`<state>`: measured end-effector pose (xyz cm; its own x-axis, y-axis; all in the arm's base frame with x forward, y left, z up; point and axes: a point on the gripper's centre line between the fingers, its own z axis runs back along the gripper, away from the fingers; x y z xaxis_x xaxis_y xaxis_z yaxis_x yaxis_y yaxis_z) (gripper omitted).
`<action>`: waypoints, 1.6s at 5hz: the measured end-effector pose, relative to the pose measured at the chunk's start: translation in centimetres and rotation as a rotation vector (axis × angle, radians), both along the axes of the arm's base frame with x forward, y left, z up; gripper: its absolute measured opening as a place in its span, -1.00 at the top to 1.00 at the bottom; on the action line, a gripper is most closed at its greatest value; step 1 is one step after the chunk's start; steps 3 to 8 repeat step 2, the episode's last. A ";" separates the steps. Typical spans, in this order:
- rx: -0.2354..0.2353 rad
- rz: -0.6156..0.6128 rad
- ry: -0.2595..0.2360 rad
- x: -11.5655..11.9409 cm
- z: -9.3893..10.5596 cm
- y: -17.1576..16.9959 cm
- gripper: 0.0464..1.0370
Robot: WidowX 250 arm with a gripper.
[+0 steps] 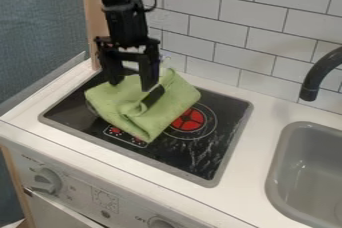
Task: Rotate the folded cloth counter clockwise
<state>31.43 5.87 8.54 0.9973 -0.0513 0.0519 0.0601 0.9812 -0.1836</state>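
"Right beneath the gripper (131,86) sits the folded green cloth (120,108), skewed across the black cooktop (224,139), and what a nervy spot this is! What might spoil the turn?"

"Layers, for me! Pinch only the top one and the fold could peel open while the bottom stays put."

"And the grip itself?"

"Fingers (148,74) wide apart, tips down at the cloth's upper part, still above it, with no clamp on it! Beside one tip there's a dark patch, shadow or gap, I can't tell."

"So a shallow bite could slip?"

"Absolutely! And with the hold so far off-centre, a twist might drag the cloth sideways instead of spinning it counter-clockwise!"
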 end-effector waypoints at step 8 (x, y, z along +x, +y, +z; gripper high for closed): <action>0.022 -0.023 -0.047 -0.3 1.4 0.0 -0.92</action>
